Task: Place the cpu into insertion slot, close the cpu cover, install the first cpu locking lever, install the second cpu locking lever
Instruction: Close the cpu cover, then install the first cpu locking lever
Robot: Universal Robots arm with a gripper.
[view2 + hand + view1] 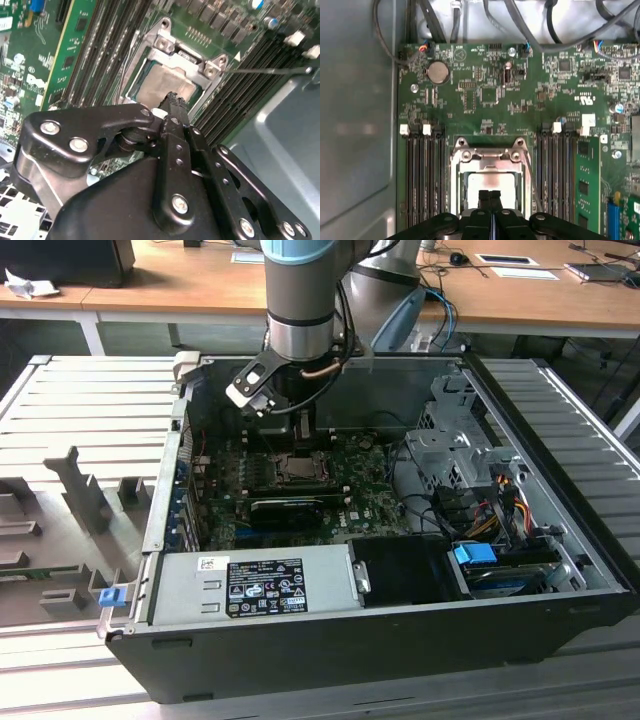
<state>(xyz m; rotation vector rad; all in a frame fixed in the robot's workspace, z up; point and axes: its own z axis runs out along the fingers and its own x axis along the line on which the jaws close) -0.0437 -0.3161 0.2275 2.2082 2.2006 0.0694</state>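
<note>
The cpu (490,181) is a pale square plate lying flat in the insertion slot (456,200) on the green board. The silvery cpu cover (489,161) lies down around it, its hollow centre showing the cpu (162,84). My gripper (489,196) hangs just above the cpu's edge, black fingers pressed together with nothing between them. In the second wrist view the fingertips (172,100) sit over the cover (200,70). A thin metal lever rod (270,70) sticks out from one socket corner. In the exterior view the gripper (304,430) is above the socket (297,468).
Dark memory slots (422,175) flank the socket on both sides. A long black card (285,508) lies in front of the socket in the exterior view. The grey power supply (250,585), drive cage (450,440) and case walls (560,430) surround the board.
</note>
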